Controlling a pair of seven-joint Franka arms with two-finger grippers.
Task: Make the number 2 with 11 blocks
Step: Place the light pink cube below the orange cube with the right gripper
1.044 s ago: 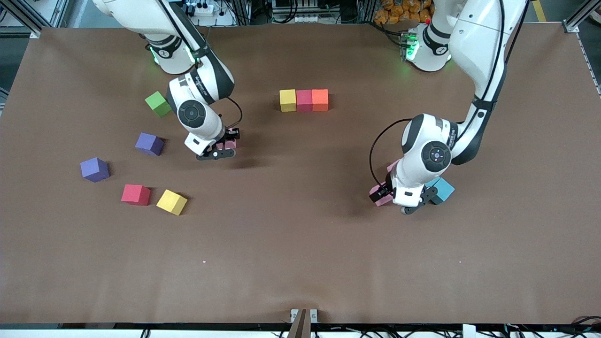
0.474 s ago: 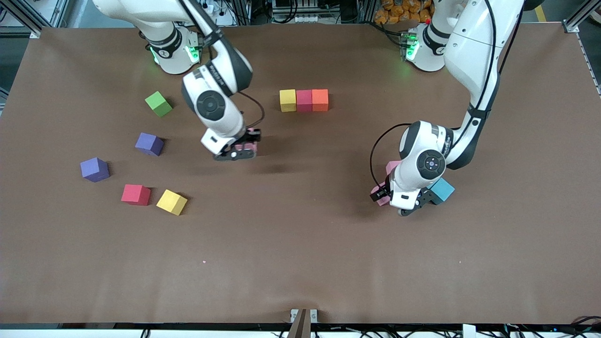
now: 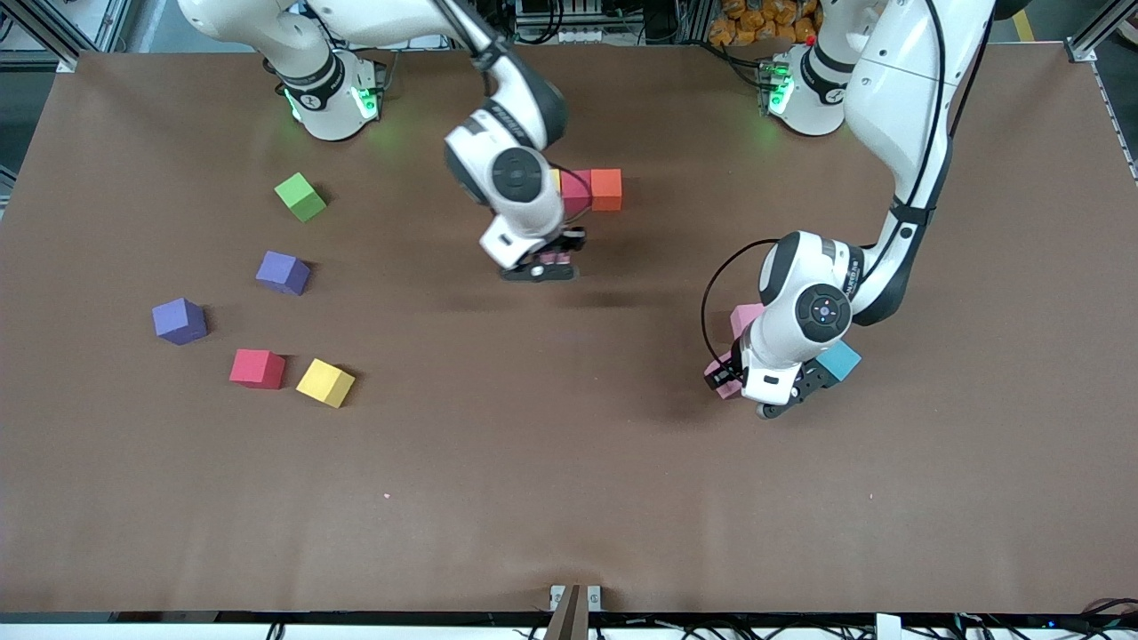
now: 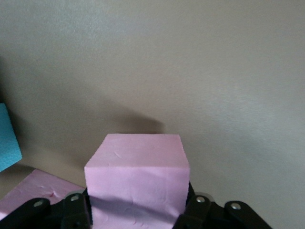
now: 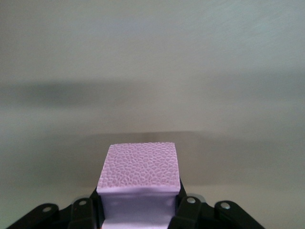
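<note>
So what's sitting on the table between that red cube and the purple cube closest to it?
Nothing: in the front view, bare brown table separates the red cube from the purple cube.

I'm getting even overhead light, soft smeared shadows under both arms on the desk, and washed-out, hazy wrist views.

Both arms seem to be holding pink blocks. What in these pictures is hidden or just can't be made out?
- Front view: the yellow cube at the end of the row is almost all hidden by the right arm.
- Front view: the left gripper covers most of its pink block.
- Left wrist view: the blue cube and second pink cube are cut off by the edge.
</note>
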